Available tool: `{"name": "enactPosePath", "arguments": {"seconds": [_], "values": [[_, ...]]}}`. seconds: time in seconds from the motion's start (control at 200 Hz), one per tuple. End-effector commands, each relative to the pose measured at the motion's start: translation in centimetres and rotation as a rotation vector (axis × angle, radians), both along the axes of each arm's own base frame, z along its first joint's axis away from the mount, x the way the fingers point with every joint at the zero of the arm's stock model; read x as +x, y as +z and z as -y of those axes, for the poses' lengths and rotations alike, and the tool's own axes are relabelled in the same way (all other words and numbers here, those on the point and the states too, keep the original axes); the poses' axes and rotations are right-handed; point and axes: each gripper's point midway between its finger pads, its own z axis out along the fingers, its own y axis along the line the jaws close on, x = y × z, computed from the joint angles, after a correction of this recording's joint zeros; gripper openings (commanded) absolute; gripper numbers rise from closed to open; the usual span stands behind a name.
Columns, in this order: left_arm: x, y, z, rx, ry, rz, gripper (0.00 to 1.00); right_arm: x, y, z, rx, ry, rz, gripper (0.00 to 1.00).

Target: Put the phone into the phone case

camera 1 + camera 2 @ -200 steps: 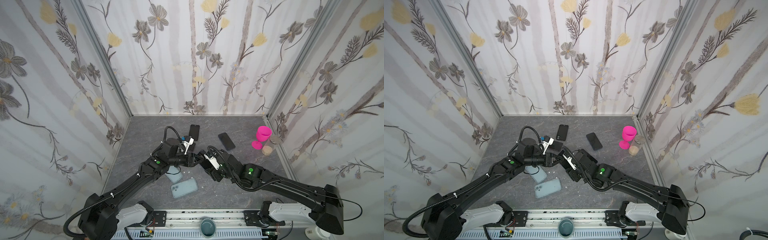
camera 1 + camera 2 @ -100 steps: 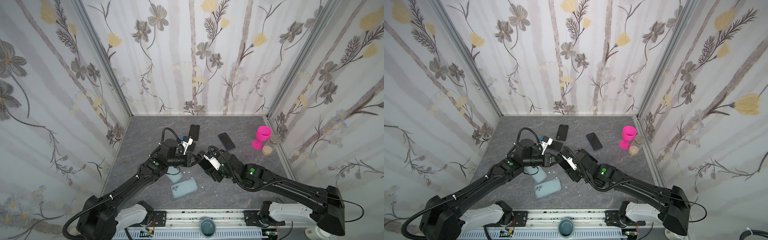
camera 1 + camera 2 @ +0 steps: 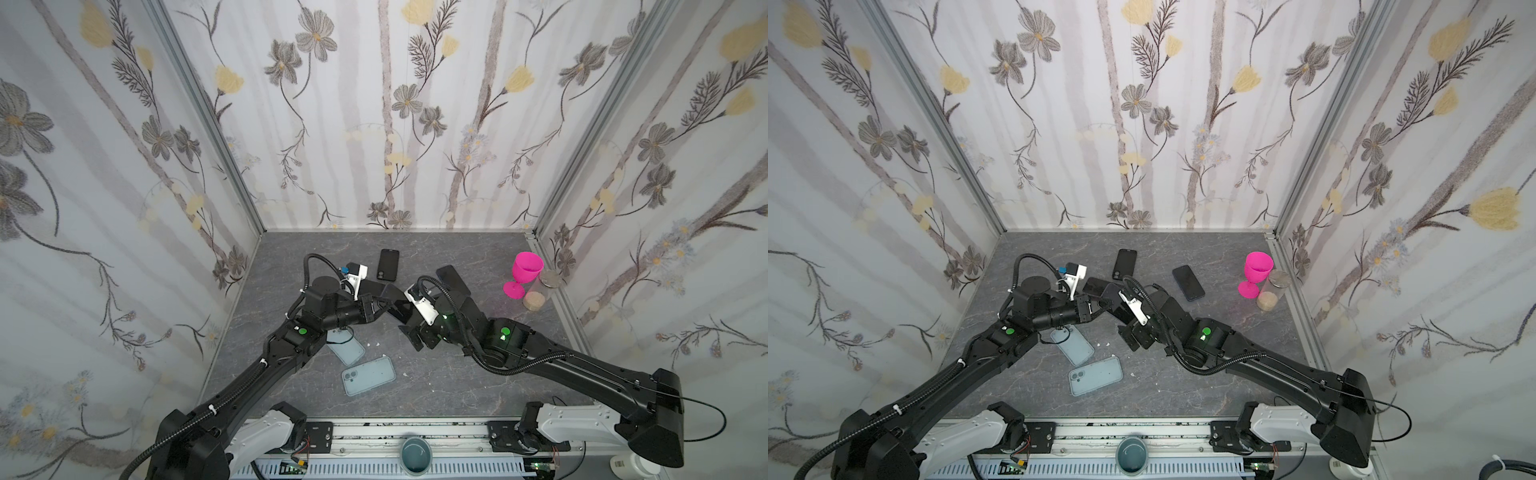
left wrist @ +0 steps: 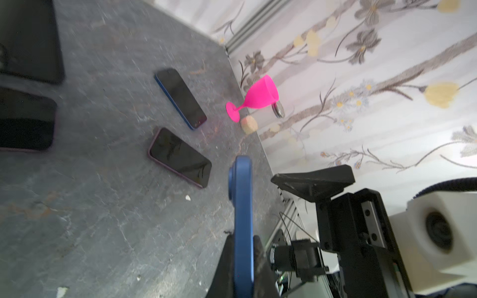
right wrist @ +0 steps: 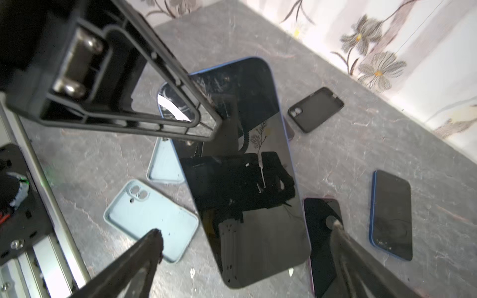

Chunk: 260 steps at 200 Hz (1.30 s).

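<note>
A blue phone [image 5: 245, 167] with a dark screen hangs above the table between the two arms. My left gripper [image 4: 242, 258] is shut on it, and the phone [image 4: 242, 219] stands edge-on between those fingers. My right gripper [image 5: 246, 234] is open, its fingertips [image 5: 157, 240] wide apart on either side of the phone's other end and clear of it. In both top views the two grippers meet at mid-table around the phone [image 3: 395, 303]. A light blue phone case [image 3: 368, 376] lies open side up on the table nearer the front. A second light blue case [image 3: 347, 349] lies partly under my left arm.
A black case [image 3: 1124, 264] and another blue phone [image 3: 1188, 282] lie toward the back. A purple-edged phone [image 5: 322, 232] lies below the held one. A pink goblet [image 3: 1256, 274] and a glass jar [image 3: 1273, 291] stand by the right wall.
My left gripper has shut on the blue phone. My right gripper has opened wide and let go of it. Both arms have risen a little.
</note>
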Motion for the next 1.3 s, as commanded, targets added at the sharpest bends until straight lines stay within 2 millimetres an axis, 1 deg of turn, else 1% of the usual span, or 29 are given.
{"name": "enactPosePath", "arguments": {"seconds": [0.0, 0.125, 0.2, 0.24, 0.265, 0.285, 0.3, 0.32, 0.4, 0.475, 0.555, 0.624, 0.689, 0.749, 0.829, 0.949, 1.039, 1.144, 1.189, 1.294], "values": [[2.7, 4.4, -2.4, -0.088, 0.153, 0.146, 0.00, 2.0, 5.7, -1.1, 0.150, -0.038, 0.114, 1.00], [4.2, 8.0, -5.2, -0.154, 0.260, 0.254, 0.00, 4.1, 12.7, -1.2, 0.368, -0.071, 0.213, 1.00], [4.8, 10.4, -6.5, -0.185, 0.317, 0.332, 0.00, 5.7, 16.7, -0.3, 0.529, -0.109, 0.256, 1.00], [5.1, 11.7, -7.2, -0.195, 0.344, 0.371, 0.00, 6.5, 18.4, 0.3, 0.608, -0.123, 0.267, 1.00], [5.3, 12.4, -7.6, -0.202, 0.362, 0.394, 0.00, 7.1, 19.3, 0.7, 0.657, -0.132, 0.268, 1.00], [5.5, 13.0, -7.8, -0.209, 0.373, 0.411, 0.00, 7.0, 19.9, 0.5, 0.692, -0.122, 0.263, 1.00], [5.6, 13.4, -8.1, -0.213, 0.384, 0.424, 0.00, 8.0, 20.4, 1.4, 0.713, -0.145, 0.272, 0.99], [5.6, 14.0, -8.3, -0.220, 0.391, 0.444, 0.00, 8.4, 21.0, 1.8, 0.739, -0.150, 0.275, 0.98], [5.8, 15.7, -9.2, -0.241, 0.428, 0.502, 0.00, 9.4, 22.3, 2.6, 0.799, -0.150, 0.274, 0.96], [5.7, 17.0, -9.7, -0.275, 0.438, 0.551, 0.00, 9.9, 22.7, 3.2, 0.847, -0.166, 0.258, 0.96], [4.7, 18.6, -9.8, -0.331, 0.419, 0.618, 0.00, 9.8, 22.3, 3.6, 0.897, -0.158, 0.225, 0.95], [3.3, 20.0, -9.5, -0.380, 0.367, 0.693, 0.00, 8.8, 22.1, 3.4, 0.922, -0.095, 0.203, 0.91], [1.8, 20.9, -9.0, -0.413, 0.304, 0.754, 0.00, 7.7, 22.0, 3.0, 0.934, -0.018, 0.188, 0.84], [0.5, 21.5, -8.5, -0.423, 0.246, 0.804, 0.00, 6.4, 22.1, 2.5, 0.944, 0.065, 0.175, 0.81], [-0.4, 21.8, -8.2, -0.448, 0.200, 0.821, 0.00, 4.6, 22.4, 1.6, 0.958, 0.190, 0.160, 0.80], [-2.0, 22.0, -7.8, -0.503, 0.125, 0.842, 0.00, 2.9, 22.3, 0.3, 0.969, 0.328, 0.116, 0.80], [-3.2, 21.8, -7.4, -0.522, 0.064, 0.864, 0.00, 2.5, 21.9, -0.4, 0.973, 0.380, 0.077, 0.79], [-3.7, 21.5, -7.4, -0.534, 0.046, 0.863, 0.00, 2.6, 21.1, -1.2, 0.970, 0.406, 0.038, 0.77], [-3.8, 21.4, -7.4, -0.537, 0.041, 0.859, 0.00, 2.4, 20.9, -1.5, 0.971, 0.430, 0.021, 0.75], [-4.2, 21.4, -7.2, -0.537, 0.022, 0.864, 0.00, 1.5, 20.9, -2.1, 0.980, 0.511, -0.002, 0.67]]}}
